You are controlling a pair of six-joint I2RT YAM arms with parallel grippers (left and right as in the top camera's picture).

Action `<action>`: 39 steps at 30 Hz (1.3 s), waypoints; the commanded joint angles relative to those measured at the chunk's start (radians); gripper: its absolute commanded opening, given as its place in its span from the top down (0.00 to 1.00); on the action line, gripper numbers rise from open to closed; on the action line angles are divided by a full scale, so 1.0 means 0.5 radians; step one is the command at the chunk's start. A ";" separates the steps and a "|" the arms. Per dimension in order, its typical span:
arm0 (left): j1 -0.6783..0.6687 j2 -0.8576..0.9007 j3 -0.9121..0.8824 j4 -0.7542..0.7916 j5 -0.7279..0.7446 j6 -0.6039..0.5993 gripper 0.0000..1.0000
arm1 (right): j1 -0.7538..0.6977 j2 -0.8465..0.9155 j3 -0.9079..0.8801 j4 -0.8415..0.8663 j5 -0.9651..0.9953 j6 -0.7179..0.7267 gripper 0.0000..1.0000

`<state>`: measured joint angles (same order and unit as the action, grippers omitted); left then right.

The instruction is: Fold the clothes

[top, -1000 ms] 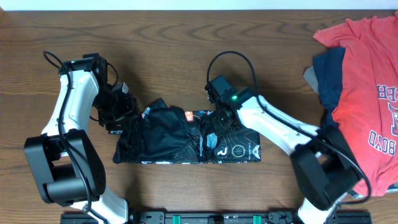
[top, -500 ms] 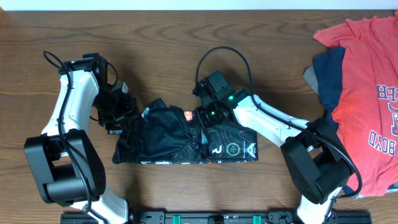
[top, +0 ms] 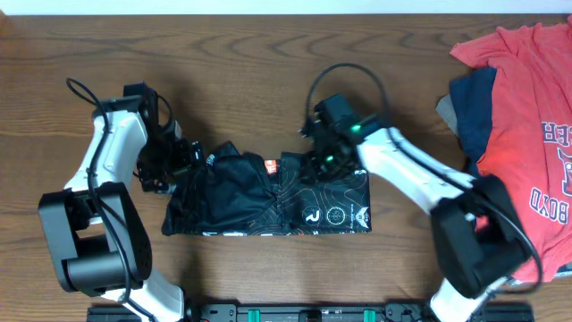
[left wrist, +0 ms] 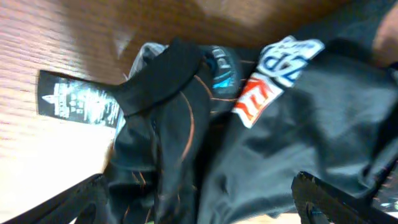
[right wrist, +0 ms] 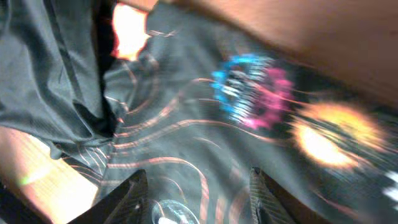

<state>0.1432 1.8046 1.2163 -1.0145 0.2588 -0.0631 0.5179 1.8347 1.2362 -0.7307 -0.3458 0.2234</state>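
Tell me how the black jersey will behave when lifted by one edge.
Probably floppy: the black jersey lies bunched in soft creases, so a lifted edge would likely sag. It looks thin, so probably light. Pushed across the table, it may crumple rather than slide.

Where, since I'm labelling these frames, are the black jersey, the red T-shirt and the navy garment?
black jersey (top: 344, 201), overhead view, flat right half.
red T-shirt (top: 518, 116), overhead view, plain chest area.
navy garment (top: 471, 112), overhead view, part left of the T-shirt.
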 commanded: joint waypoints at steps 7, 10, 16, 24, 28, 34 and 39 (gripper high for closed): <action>0.006 -0.002 0.032 0.100 0.203 -0.002 0.05 | -0.057 -0.175 0.014 -0.077 0.177 0.014 0.49; -0.026 -0.044 0.107 0.208 0.307 -0.002 0.05 | -0.053 -0.175 0.014 -0.082 0.177 0.014 0.49; -0.283 -0.034 0.116 0.502 0.303 -0.002 0.10 | -0.054 -0.175 0.014 -0.120 0.177 0.040 0.50; -0.623 0.125 0.115 0.666 0.173 -0.162 0.22 | -0.058 -0.175 0.014 -0.217 0.230 0.084 0.52; -0.694 0.211 0.115 0.681 0.176 -0.277 0.36 | -0.058 -0.176 0.014 -0.241 0.244 0.085 0.53; -0.755 0.289 0.115 0.690 0.176 -0.283 0.51 | -0.057 -0.176 0.014 -0.252 0.243 0.085 0.55; -0.761 0.269 0.116 0.693 0.249 -0.282 0.94 | -0.057 -0.176 0.014 -0.254 0.262 0.095 0.57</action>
<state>-0.2356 1.9411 1.2621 -0.6682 0.3622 -0.2001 0.4911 1.7500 1.2366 -0.8543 -0.2306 0.2558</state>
